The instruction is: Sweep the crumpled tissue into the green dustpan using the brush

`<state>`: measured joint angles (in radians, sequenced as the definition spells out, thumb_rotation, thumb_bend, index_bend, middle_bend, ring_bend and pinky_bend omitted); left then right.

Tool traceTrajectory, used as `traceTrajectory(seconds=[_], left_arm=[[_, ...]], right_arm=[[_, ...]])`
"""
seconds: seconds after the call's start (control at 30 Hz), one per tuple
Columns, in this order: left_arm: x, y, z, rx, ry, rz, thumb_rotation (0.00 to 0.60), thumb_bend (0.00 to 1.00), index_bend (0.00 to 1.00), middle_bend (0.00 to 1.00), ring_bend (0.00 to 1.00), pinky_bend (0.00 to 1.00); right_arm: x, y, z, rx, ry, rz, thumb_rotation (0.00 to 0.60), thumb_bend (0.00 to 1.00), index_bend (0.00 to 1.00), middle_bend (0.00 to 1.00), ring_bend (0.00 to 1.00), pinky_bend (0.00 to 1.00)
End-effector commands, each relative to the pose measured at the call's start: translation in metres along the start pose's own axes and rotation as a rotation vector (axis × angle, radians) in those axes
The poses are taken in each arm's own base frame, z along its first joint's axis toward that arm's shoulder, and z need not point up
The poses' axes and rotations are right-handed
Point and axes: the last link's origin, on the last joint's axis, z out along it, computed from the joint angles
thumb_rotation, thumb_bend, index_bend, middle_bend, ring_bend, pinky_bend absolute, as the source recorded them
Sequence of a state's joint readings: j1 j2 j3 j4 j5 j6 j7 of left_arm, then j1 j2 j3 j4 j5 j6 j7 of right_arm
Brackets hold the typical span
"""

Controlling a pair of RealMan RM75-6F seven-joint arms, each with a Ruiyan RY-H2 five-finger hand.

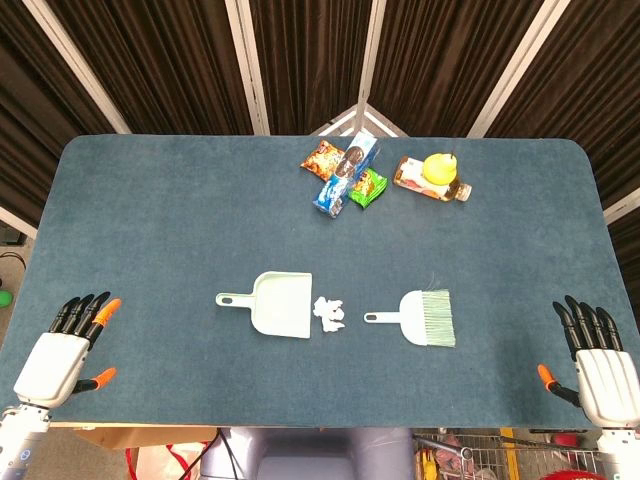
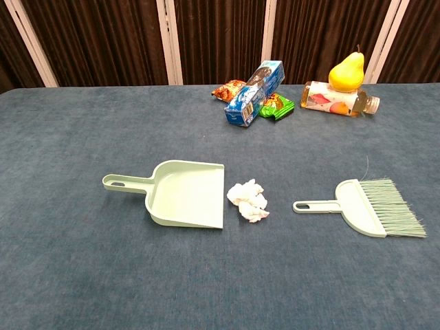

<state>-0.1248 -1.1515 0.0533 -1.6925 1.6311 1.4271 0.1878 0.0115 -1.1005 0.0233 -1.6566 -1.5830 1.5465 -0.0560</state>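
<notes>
A pale green dustpan [image 1: 279, 304] [image 2: 187, 193] lies flat mid-table, handle pointing left, mouth facing right. Just off its mouth sits the white crumpled tissue [image 1: 329, 313] [image 2: 248, 201]. To the right lies the pale green brush [image 1: 425, 317] [image 2: 368, 207], handle toward the tissue, bristles fanned right. My left hand [image 1: 65, 351] hovers at the table's near left corner, fingers spread, empty. At the near right corner my right hand [image 1: 595, 360] is likewise spread and empty. Neither hand shows in the chest view.
At the back of the blue table [image 1: 150, 220] lie snack packets and a blue box [image 1: 344, 172] [image 2: 253, 84], plus a bottle on its side with a yellow pear [image 1: 436, 168] [image 2: 346, 71] on top. Dark curtains hang behind.
</notes>
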Motion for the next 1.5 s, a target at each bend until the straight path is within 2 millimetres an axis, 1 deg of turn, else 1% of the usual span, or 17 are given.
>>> traceTrajectory(seconds=[0.03, 0.27, 0.93, 0.97, 1.0, 1.03, 1.07, 1.1, 1.13, 1.17, 1.23, 1.27, 1.3, 1.33, 1.37, 1.43, 1.5], left_arm=[[0.001, 0.0, 0.001, -0.009, 0.016, 0.0, 0.6, 0.0, 0.0, 0.0, 0.0, 0.0], [0.003, -0.001, 0.0, -0.048, 0.072, 0.034, 0.6, 0.0, 0.0, 0.0, 0.0, 0.0], [0.001, -0.001, -0.002, -0.025, 0.035, 0.019, 0.6, 0.0, 0.0, 0.0, 0.0, 0.0], [0.001, -0.001, -0.002, -0.023, 0.034, 0.017, 0.6, 0.0, 0.0, 0.0, 0.0, 0.0], [0.001, -0.001, -0.002, -0.021, 0.033, 0.015, 0.6, 0.0, 0.0, 0.0, 0.0, 0.0], [0.001, -0.001, -0.002, -0.02, 0.032, 0.014, 0.6, 0.0, 0.0, 0.0, 0.0, 0.0], [0.001, -0.002, -0.002, -0.019, 0.03, 0.014, 0.6, 0.0, 0.0, 0.0, 0.0, 0.0], [0.001, -0.001, -0.002, -0.019, 0.029, 0.013, 0.6, 0.0, 0.0, 0.0, 0.0, 0.0], [0.001, -0.002, -0.002, -0.019, 0.028, 0.014, 0.6, 0.0, 0.0, 0.0, 0.0, 0.0], [0.001, -0.002, -0.002, -0.019, 0.028, 0.016, 0.6, 0.0, 0.0, 0.0, 0.0, 0.0], [0.001, -0.002, -0.002, -0.02, 0.026, 0.019, 0.6, 0.0, 0.0, 0.0, 0.0, 0.0], [0.001, -0.002, -0.003, -0.019, 0.025, 0.019, 0.6, 0.0, 0.0, 0.0, 0.0, 0.0], [0.002, -0.002, -0.003, -0.018, 0.025, 0.018, 0.6, 0.0, 0.0, 0.0, 0.0, 0.0], [0.002, -0.002, -0.002, -0.017, 0.025, 0.018, 0.6, 0.0, 0.0, 0.0, 0.0, 0.0], [0.002, -0.002, -0.002, -0.017, 0.024, 0.017, 0.6, 0.0, 0.0, 0.0, 0.0, 0.0], [0.001, -0.002, -0.002, -0.015, 0.023, 0.017, 0.6, 0.0, 0.0, 0.0, 0.0, 0.0], [0.001, -0.002, -0.002, -0.014, 0.019, 0.021, 0.6, 0.0, 0.0, 0.0, 0.0, 0.0]], right_arm=[[-0.001, 0.0, 0.0, -0.002, -0.004, 0.002, 0.6, 0.28, 0.0, 0.0, 0.0, 0.0], [0.0, 0.0, -0.001, -0.001, -0.009, 0.001, 0.6, 0.27, 0.0, 0.0, 0.0, 0.0], [-0.001, -0.003, 0.001, -0.009, -0.067, 0.005, 0.6, 0.27, 0.0, 0.0, 0.0, 0.0], [-0.002, -0.004, 0.002, -0.009, -0.071, 0.006, 0.6, 0.27, 0.0, 0.0, 0.0, 0.01], [-0.001, -0.005, 0.004, -0.009, -0.072, 0.008, 0.6, 0.27, 0.0, 0.0, 0.0, 0.04], [-0.001, -0.007, 0.008, -0.007, -0.069, 0.011, 0.6, 0.28, 0.0, 0.0, 0.01, 0.13], [0.0, -0.01, 0.013, -0.004, -0.065, 0.018, 0.6, 0.28, 0.0, 0.01, 0.04, 0.21], [0.001, -0.016, 0.02, 0.005, -0.053, 0.038, 0.6, 0.28, 0.0, 0.04, 0.1, 0.33], [0.001, -0.021, 0.027, 0.015, -0.037, 0.055, 0.6, 0.28, 0.0, 0.11, 0.19, 0.43], [0.002, -0.026, 0.034, 0.023, -0.022, 0.068, 0.6, 0.28, 0.0, 0.17, 0.26, 0.49], [0.002, -0.035, 0.046, 0.038, -0.005, 0.087, 0.6, 0.28, 0.01, 0.39, 0.47, 0.62], [0.002, -0.041, 0.053, 0.049, 0.0, 0.093, 0.6, 0.28, 0.03, 0.47, 0.54, 0.66], [0.001, -0.047, 0.06, 0.062, 0.003, 0.094, 0.6, 0.28, 0.1, 0.61, 0.68, 0.73], [-0.001, -0.055, 0.068, 0.077, -0.001, 0.092, 0.6, 0.28, 0.17, 0.69, 0.76, 0.76], [-0.003, -0.061, 0.074, 0.091, -0.005, 0.091, 0.6, 0.28, 0.27, 0.79, 0.85, 0.81], [-0.007, -0.073, 0.086, 0.112, -0.021, 0.093, 0.6, 0.28, 0.39, 0.89, 0.94, 0.86], [-0.011, -0.086, 0.095, 0.124, -0.047, 0.098, 0.6, 0.28, 0.42, 0.93, 0.97, 0.88]])
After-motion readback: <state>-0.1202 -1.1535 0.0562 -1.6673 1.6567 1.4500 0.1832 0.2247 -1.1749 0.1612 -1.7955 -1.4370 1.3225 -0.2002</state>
